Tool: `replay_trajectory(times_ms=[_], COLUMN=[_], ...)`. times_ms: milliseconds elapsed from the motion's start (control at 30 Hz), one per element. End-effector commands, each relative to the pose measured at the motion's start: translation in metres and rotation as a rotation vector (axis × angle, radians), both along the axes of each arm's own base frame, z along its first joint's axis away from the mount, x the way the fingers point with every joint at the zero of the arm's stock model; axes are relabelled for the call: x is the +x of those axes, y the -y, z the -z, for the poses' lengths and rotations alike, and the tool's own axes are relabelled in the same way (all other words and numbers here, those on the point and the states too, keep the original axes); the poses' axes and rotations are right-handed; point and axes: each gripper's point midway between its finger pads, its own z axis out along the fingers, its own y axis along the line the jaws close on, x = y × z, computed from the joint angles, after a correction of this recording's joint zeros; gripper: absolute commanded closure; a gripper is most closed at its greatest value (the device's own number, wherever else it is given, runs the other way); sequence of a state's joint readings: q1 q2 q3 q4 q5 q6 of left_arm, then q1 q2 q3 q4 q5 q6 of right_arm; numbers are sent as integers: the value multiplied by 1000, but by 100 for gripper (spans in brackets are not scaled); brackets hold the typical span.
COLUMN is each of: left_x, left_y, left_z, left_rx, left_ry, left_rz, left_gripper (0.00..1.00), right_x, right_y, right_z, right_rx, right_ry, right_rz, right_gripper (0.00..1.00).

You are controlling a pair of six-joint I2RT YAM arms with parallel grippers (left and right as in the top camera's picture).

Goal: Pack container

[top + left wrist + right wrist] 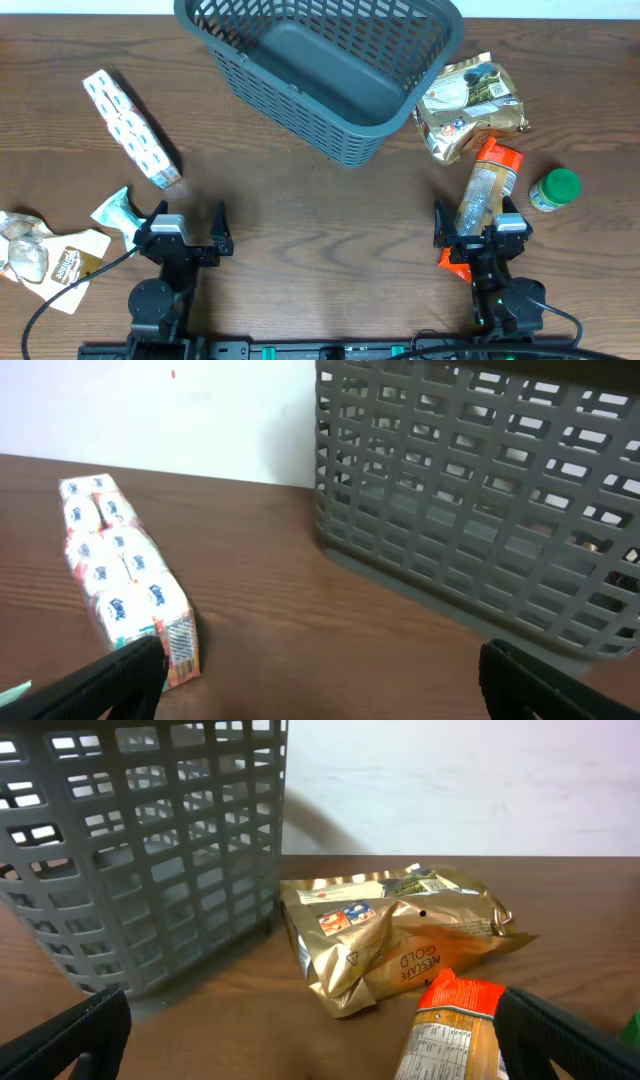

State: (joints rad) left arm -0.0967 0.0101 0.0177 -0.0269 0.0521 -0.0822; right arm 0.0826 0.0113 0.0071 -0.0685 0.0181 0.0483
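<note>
The container (290, 112) is being presented empty at the worktop's far centre. Left end effector (190, 228) and right end effector (478, 228) are being held wide, unloaded. A first grasp is being awaited, likely the pouch (487, 185).

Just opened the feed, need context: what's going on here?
Packing hasn't started. The grey basket sits empty at the far side. The left claw and right claw are open, holding nothing. A white carton lies left; a Nescafe Gold pouch, an orange packet and a green-lidded jar lie right.
</note>
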Motion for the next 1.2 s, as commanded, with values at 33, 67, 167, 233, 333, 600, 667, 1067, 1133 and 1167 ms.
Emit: replay_trajectory(times_ms=[33,67,167,233,333,600,667,1067,1133,1167], left_x=[-1,-1,-1,-1,-1,-1,-1,-1,-1,-1], left_y=[-1,-1,-1,-1,-1,-1,-1,-1,-1,-1], left_z=[15,15,15,15,15,15,15,15,15,15], left_rx=[-4,-3,-4,-4,-4,-3,-3,-4,-4,-4], left_ry=[-49,-49,-49,-49,-49,-49,-49,-49,-49,-49], left_rz=[-7,-6,-7,-7,-6,-6,-6,-6,-6,-7], left_gripper=[1,2,2,2,2,1,1,2,2,2], right_x=[-1,-1,-1,-1,-1,-1,-1,-1,-1,-1], right_y=[-4,-4,-4,-4,-4,-4,-4,-7,-13,-15], right_z=[1,1,1,1,1,1,1,1,1,1], right_rx=[0,0,0,0,0,0,0,9,94,144], right_ry=[0,0,0,0,0,0,0,-4,-14,-19], right_rz=[-18,-18,-18,-18,-18,-18,-18,-31,-63,-69], right_gripper=[1,1,1,1,1,1,1,1,1,1])
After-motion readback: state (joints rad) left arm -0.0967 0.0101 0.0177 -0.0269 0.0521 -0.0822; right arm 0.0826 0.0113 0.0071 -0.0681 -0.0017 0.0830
